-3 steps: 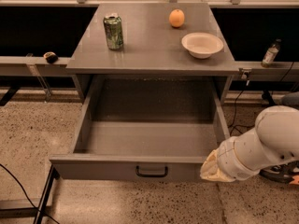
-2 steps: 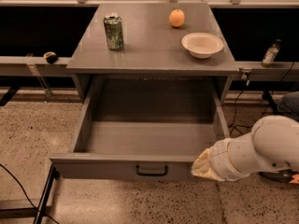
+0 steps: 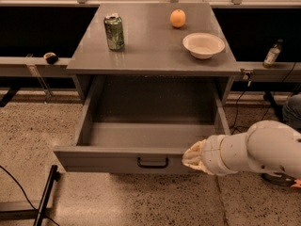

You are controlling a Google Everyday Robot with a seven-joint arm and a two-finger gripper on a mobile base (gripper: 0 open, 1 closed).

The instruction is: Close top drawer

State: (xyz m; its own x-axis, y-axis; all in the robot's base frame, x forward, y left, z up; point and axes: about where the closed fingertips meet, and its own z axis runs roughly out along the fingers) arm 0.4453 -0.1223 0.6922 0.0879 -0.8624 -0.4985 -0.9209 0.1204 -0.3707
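The top drawer (image 3: 117,160) is a wide gray metal drawer pulled far out of the gray cabinet, empty inside, with a small black bar handle (image 3: 153,163) at the centre of its front panel. My gripper (image 3: 192,157) comes in from the right on a thick white arm and sits at the drawer's front panel, just right of the handle and against the panel's top edge. Its tip is wrapped in a pale cover.
On the cabinet top (image 3: 150,55) stand a green can (image 3: 114,31), an orange (image 3: 178,18) and a white bowl (image 3: 203,45). A small bottle (image 3: 272,53) stands on the ledge at right. A black frame leg (image 3: 46,194) and cable lie on the floor at left.
My gripper and arm have moved left along the drawer front, from its right corner toward the handle. The drawer has moved in a little.
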